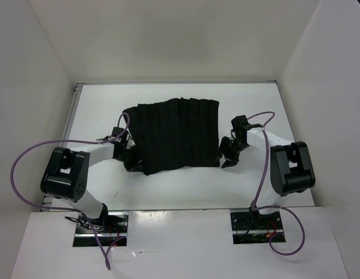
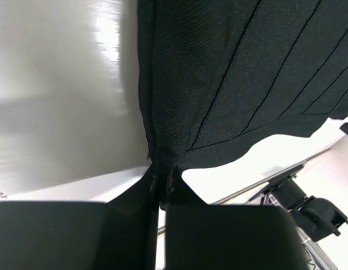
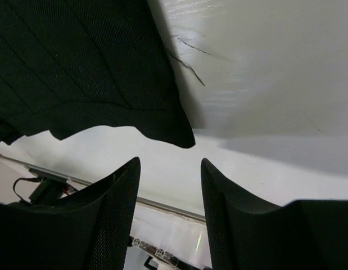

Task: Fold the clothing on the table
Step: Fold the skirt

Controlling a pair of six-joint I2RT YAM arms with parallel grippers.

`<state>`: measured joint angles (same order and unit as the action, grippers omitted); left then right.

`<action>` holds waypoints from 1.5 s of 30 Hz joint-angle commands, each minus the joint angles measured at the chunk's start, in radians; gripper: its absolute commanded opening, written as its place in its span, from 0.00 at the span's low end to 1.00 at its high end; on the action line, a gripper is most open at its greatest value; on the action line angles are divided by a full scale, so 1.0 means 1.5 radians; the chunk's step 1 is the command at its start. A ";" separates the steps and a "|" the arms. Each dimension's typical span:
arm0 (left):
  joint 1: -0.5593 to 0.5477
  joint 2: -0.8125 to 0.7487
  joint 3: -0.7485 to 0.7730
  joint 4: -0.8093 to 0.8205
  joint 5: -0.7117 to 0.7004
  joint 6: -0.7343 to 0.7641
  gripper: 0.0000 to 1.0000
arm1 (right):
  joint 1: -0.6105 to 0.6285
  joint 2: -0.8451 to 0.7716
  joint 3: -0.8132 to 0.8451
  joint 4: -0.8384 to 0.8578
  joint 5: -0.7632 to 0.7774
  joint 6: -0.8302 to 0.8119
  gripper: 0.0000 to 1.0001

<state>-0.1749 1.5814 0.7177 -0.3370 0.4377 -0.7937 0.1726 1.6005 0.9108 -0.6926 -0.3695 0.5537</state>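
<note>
Toward the far middle of the tabletop the clothing lies spread flat, well clear of every edge. Its pleats run from the far side toward the near side, and its near hem stretches left to right between our two arms. At the hem's left end, our left end effector is shut narrow on the fabric, and the wrist view shows a fold of cloth pinched between the closed fingers. At the hem's right end, our right end effector stands with its jaws apart and nothing between them. The near-right corner of the clothing lies just beyond the fingertips, roughly in line with the gap but touching neither finger, with bare tabletop showing between. That gap is what we judge the coming move turns on. The corner lies ahead of the right end effector and slightly toward the centre of the tabletop, so a short reach forward should bring the fabric between the jaws before they close. With both near corners held, we would expect to carry the near hem toward the far edge, along the pleats. The right arm is plainly nearer to that free corner, and the left arm is already occupied.
</note>
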 commanded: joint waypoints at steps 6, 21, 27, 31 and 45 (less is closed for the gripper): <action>-0.010 0.030 0.033 -0.021 -0.027 0.015 0.00 | 0.013 0.019 0.003 0.039 0.016 0.020 0.53; -0.010 0.042 0.047 -0.041 -0.034 0.033 0.00 | 0.020 0.085 0.029 0.098 0.072 0.053 0.46; -0.010 0.084 0.067 -0.022 0.003 0.047 0.00 | 0.043 0.092 0.029 0.151 0.046 0.067 0.00; -0.004 0.139 0.148 -0.022 0.032 0.085 0.00 | 0.043 0.098 0.120 0.161 0.083 0.058 0.00; 0.043 0.107 0.262 -0.073 0.103 0.137 0.01 | 0.037 -0.041 0.188 0.046 0.109 0.053 0.00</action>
<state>-0.1062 1.8214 1.2186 -0.3786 0.5392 -0.6228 0.2306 1.6272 1.3128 -0.5407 -0.1658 0.6098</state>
